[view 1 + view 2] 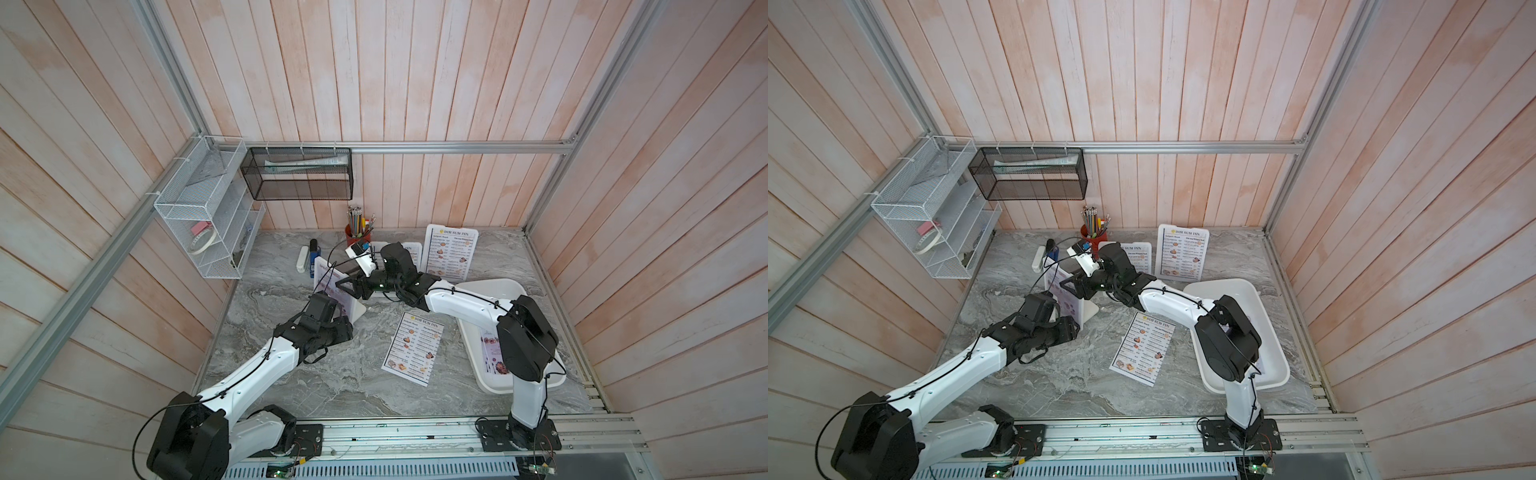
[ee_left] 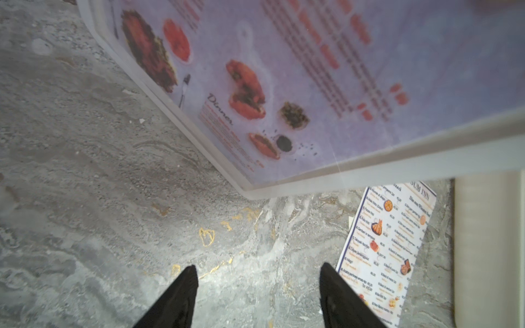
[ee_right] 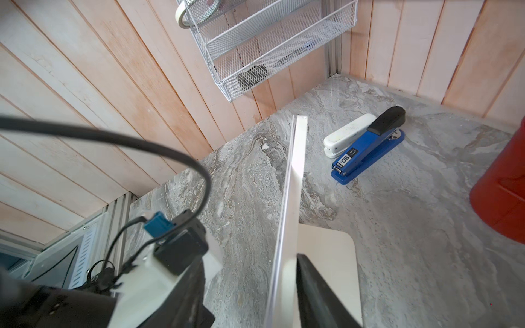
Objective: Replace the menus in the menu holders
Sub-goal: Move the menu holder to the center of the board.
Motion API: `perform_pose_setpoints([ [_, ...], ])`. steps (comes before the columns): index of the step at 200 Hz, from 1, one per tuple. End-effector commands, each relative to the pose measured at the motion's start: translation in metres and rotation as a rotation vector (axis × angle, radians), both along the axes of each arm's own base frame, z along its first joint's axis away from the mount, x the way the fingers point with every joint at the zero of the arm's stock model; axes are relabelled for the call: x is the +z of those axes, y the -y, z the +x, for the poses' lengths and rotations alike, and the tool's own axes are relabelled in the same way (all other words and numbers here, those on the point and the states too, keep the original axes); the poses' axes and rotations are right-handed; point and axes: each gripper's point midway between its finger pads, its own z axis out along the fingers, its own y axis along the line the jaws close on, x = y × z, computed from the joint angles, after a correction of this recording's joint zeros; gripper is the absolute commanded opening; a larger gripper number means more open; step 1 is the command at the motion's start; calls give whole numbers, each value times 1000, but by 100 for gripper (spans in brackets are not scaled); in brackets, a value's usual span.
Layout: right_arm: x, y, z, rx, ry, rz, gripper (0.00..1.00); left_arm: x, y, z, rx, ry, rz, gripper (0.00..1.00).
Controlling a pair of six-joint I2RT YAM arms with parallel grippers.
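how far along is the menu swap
Done: the nearest holder shows a lilac menu; a Dim Sum Inn sheet lies loose. In hand: right gripper straddles that holder's edge, left gripper open, empty. Left: two back Dim Sum Inn menus need swapping; a lilac sheet waits in the tray.

The tabletop (image 1: pixel 332 390) is grey marble with paler veins and a few gold flecks, and the walls (image 1: pixel 415 83) are whitewashed planks blushing pink. The menu in the holder (image 2: pixel 326 71) is pale lilac with red lettering and red-brown dishes (the print is blurred), the holder (image 2: pixel 397 159) itself white, while the loose menu (image 1: pixel 412 348) is white with a dark blue border and orange food pictures. The stapler (image 3: pixel 366 147) is blue with a black top, the pencil cup (image 1: pixel 356 237) red.
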Motion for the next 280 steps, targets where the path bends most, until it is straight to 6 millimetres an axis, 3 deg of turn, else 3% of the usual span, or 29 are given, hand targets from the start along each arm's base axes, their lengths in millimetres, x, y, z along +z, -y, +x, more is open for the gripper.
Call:
perform_pose_setpoints([
  [1,46,26,-6,-14,52,49,55,14,16,18,-12,65,-24,68],
  [44,71,79,0,-155,58,63,56,20,30,38,5,115,-3,58],
  [77,67,116,4,-252,25,45,54,26,27,59,53,163,42,51],
  [104,60,134,0,-292,9,26,53,29,24,75,101,205,68,44],
  [131,49,141,-6,-302,-15,7,52,29,20,90,149,233,100,38],
  [171,32,147,-10,-314,-41,-20,51,30,15,114,207,268,111,38],
  [230,15,152,-9,-329,-64,-55,51,31,36,152,197,295,52,38],
  [280,9,161,-11,-350,-67,-76,50,31,37,173,191,312,69,41],
])
